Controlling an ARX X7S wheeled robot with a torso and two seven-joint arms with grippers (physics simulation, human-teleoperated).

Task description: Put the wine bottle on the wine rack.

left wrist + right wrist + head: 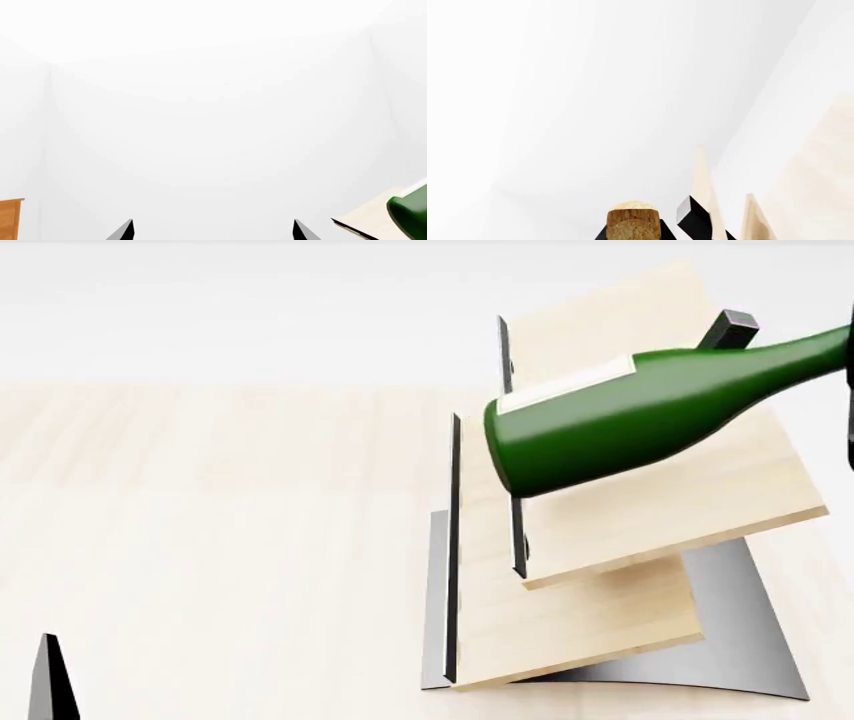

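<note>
The wine bottle (627, 420) is dark green with a white label. It lies almost level over the upper board of the wine rack (601, 625), base toward the left and neck running off the right edge. I cannot tell if it touches the board. My right gripper (640, 231) is shut on the neck, with the tan cork (634, 222) showing between its dark fingers; a black part of the rack shows behind the neck. My left gripper (212, 231) is open and holds nothing, and sits low at the left, away from the rack. Its fingertip (48, 680) shows in the head view.
The rack stands on a light wood table (200, 540) on a curved grey metal base (747, 640). Thin dark strips (454, 540) edge the boards' left sides. The corner of an orange-brown cabinet (10, 217) shows in the left wrist view. White walls lie beyond.
</note>
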